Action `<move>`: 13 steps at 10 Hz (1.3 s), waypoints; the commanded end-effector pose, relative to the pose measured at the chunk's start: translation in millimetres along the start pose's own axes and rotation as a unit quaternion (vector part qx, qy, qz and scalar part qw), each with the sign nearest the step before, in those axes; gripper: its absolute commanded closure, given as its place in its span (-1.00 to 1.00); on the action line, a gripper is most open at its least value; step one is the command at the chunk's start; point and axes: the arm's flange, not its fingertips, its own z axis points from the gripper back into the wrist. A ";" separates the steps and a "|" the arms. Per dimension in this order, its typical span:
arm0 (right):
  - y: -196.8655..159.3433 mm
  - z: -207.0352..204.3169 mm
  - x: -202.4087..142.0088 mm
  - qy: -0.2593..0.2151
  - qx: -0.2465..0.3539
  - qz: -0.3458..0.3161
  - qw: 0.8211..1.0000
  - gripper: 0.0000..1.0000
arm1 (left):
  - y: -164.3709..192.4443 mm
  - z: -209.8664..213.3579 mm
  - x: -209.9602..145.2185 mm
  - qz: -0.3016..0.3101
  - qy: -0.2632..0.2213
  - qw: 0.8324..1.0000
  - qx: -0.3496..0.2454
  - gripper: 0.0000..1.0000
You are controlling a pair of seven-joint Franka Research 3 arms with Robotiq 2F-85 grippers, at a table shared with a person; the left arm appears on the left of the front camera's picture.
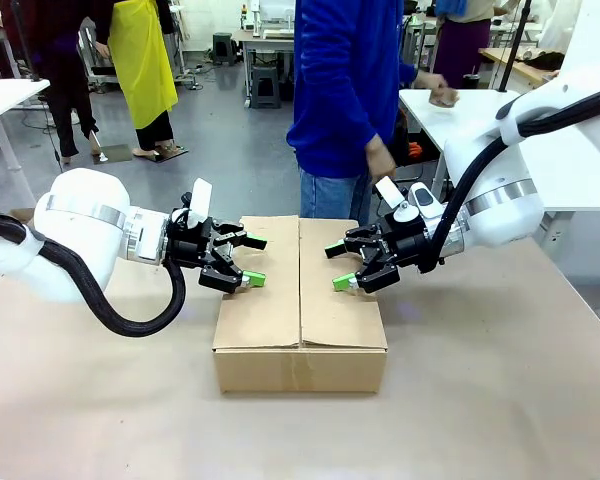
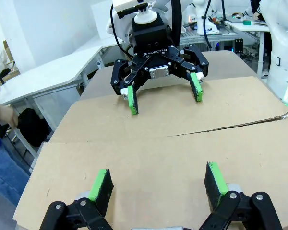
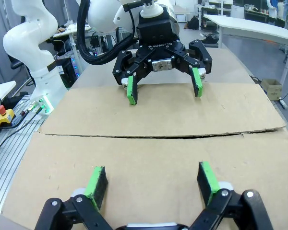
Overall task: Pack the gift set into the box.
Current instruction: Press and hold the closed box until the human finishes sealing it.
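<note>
I have the box (image 1: 300, 300) sitting at the middle of the tabletop (image 1: 500, 400), its two long top flaps folded flat so they meet along a seam that runs away from me toward the person (image 1: 345, 90) at the far side; the gift set itself I cannot see, so I take it to be inside already (a judgement, since the flaps hide everything). My left tool (image 1: 242, 260) sits over the left flap with its jaws spread wide and nothing between them; my right tool (image 1: 348, 266) mirrors it over the right flap, equally spread and empty. In the left wrist view my own green pads (image 2: 102, 184) sit low over the cardboard with the seam (image 2: 221, 128) just ahead and the other tool facing me beyond it; whether the pads touch the flap I cannot tell. The right wrist view shows the same arrangement from the other side; the seam (image 3: 163, 136) there looks nearly shut, with a thin dark gap. I judge this the closing step: both flaps pressed down; the next move calls for even downward pressure on both sides, or sealing the seam, without sliding the carton.
</note>
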 end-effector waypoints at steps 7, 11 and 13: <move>0.1 0.5 -1.5 -0.002 0.000 0.007 1.000 -1.00 | -1.4 0.2 -0.1 -0.009 -0.003 1.000 -0.002 -1.00; 0.1 0.5 -1.5 -0.002 0.000 0.007 1.000 -1.00 | -1.4 0.2 -0.1 -0.009 -0.003 1.000 -0.002 -1.00; 0.1 0.5 -1.5 -0.002 0.000 0.007 1.000 -1.00 | -1.4 0.2 -0.1 -0.009 -0.003 1.000 -0.002 -1.00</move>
